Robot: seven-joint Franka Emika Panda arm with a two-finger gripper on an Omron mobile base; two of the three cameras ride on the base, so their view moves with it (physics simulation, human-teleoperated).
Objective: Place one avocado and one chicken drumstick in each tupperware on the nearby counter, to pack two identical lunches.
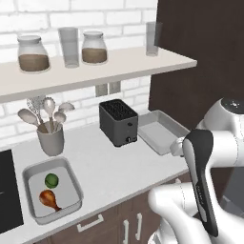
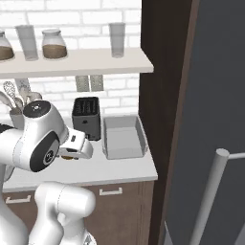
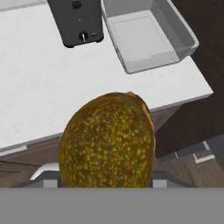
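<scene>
Avocado (image 3: pixel 107 140), olive-brown with yellow speckles, sits right in front of my hand camera, so close that it hides my fingertips. It looks held in my gripper (image 2: pixel 72 152), though I cannot tell how far apart the fingers are. In the right base view my gripper hangs over the front part of the counter (image 2: pixel 115 167), with a bit of brown showing under it.

Below and beyond the avocado, the off-white counter (image 3: pixel 39 78) runs across the view above dark wooden cabinets.

Farther out, near the counter's right end, an empty light-grey tupperware (image 3: pixel 148 37) stands just beside a black toaster (image 3: pixel 76 22). In the left base view the same tray (image 1: pixel 159 131) lies to the right of the toaster (image 1: pixel 118 122).

Toward the left end of the counter, well apart from the empty one, a second tupperware (image 1: pixel 71 178) holds a dark green avocado (image 1: pixel 51 180) and a reddish-brown chicken drumstick (image 1: pixel 48 198), lying close together.

Behind that tray stands a grey holder of spoons (image 1: pixel 50 138). Above, against the white brick wall, a shelf (image 1: pixel 95 69) carries two jars (image 1: pixel 33 53) and two glasses (image 1: pixel 69 46)
</scene>
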